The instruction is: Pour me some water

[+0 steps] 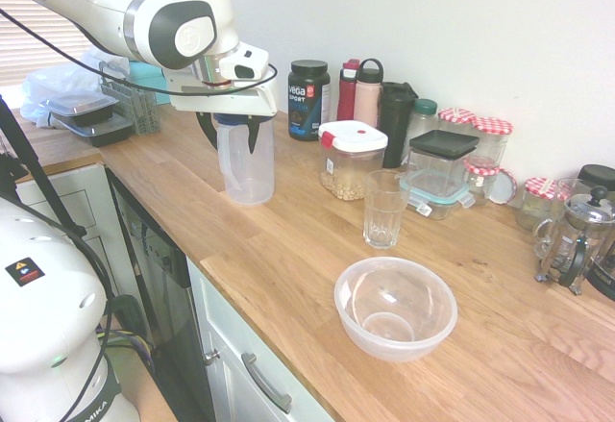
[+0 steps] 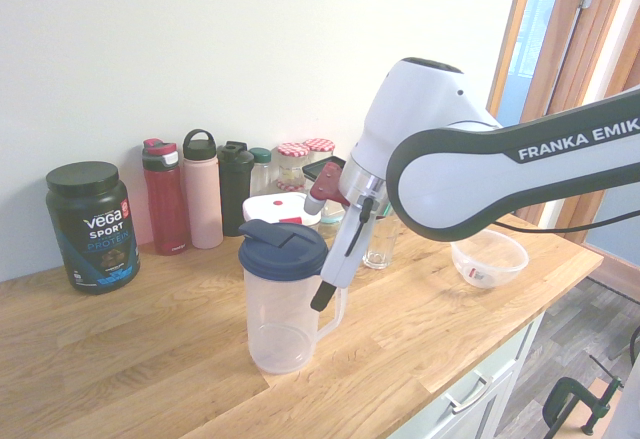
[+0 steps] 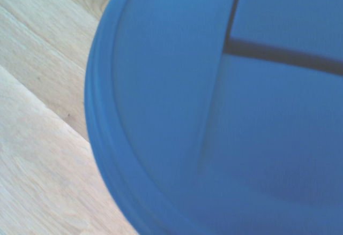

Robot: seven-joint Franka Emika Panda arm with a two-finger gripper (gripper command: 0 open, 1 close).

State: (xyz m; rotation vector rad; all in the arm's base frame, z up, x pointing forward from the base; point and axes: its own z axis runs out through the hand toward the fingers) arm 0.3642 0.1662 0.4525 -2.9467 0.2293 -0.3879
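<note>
A kitchen desk (image 1: pixel 288 268) of pale wooden planks is seen, with white cabinet drawers (image 1: pixel 252 379) set under its near edge. Nearest on the desk, toward the right, an empty clear bowl (image 1: pixel 395 307) is placed. Just beyond it, a ribbed drinking glass (image 1: pixel 384 210) is stood upright, also empty. To the left of the glass, well apart from it, a clear plastic pitcher (image 1: pixel 246 162) with a dark blue lid (image 2: pixel 283 248) is stood on the wood; in the wrist view the lid fills most of the picture, with bare planks beside it. The tool (image 2: pixel 328 281) is hung over the pitcher, pointed steeply down beside the handle (image 2: pixel 334 317) and just under the lid's rim; its fingers are spread wide, and the handle is not gripped. Farther back, along the plain white wall (image 1: pixel 461 28), a row is kept: a black protein tub (image 1: pixel 308 100), a red bottle (image 1: pixel 347 89), a pink bottle (image 1: pixel 367 92), a black shaker (image 1: pixel 396 123), lidded food boxes and jars with red checked lids (image 1: pixel 492 126). At the far right a French press (image 1: pixel 575 239) is stood. At the far left, stacked containers (image 1: pixel 82 114) are kept below a window blind (image 1: pixel 58 18).
</note>
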